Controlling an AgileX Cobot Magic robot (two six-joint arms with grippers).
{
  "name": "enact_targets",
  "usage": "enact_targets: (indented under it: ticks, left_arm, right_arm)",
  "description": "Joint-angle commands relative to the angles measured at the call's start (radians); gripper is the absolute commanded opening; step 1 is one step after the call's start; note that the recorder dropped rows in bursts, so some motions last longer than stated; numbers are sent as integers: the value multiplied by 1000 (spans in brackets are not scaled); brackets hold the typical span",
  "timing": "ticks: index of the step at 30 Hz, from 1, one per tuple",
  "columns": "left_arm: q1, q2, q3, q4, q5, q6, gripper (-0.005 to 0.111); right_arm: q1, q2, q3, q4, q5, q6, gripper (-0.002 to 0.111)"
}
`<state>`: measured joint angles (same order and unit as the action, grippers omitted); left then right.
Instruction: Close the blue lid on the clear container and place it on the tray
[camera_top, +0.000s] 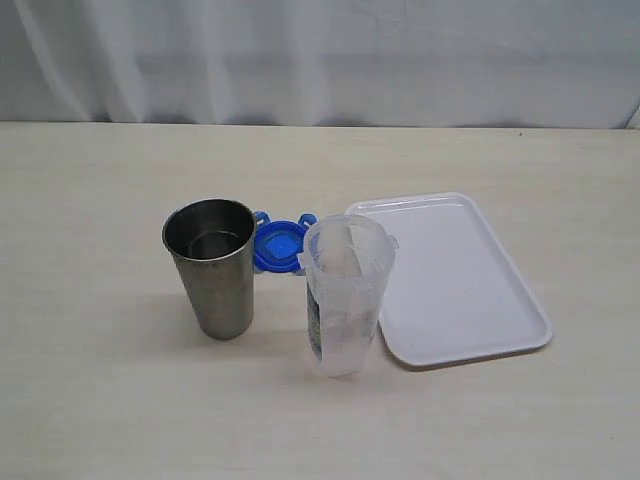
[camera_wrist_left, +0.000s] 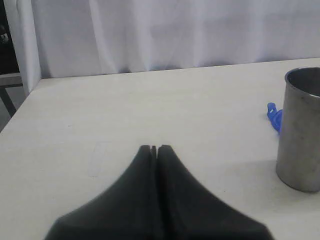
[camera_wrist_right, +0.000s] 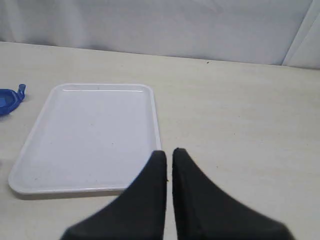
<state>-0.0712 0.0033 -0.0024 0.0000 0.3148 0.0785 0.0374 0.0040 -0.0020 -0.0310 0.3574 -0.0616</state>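
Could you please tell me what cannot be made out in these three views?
- Exterior view: the blue lid is partly hidden behind the steel cup and the clear container.
- Exterior view: the label on the container is too blurred to read.
- Left wrist view: the cup hides all but one flap of the lid.
- Right wrist view: the picture's edge cuts off most of the lid.

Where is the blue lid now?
Exterior view: the blue lid lies on the table between and behind the steel cup and the clear container, left of the tray.
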Motion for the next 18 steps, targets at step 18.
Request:
enact_targets:
  ticks: [18]
  left_arm:
    - [0,-3,2,0,-184,-4,0]
  right_arm:
    - [-4,-4,2,-3,-2,-3,5]
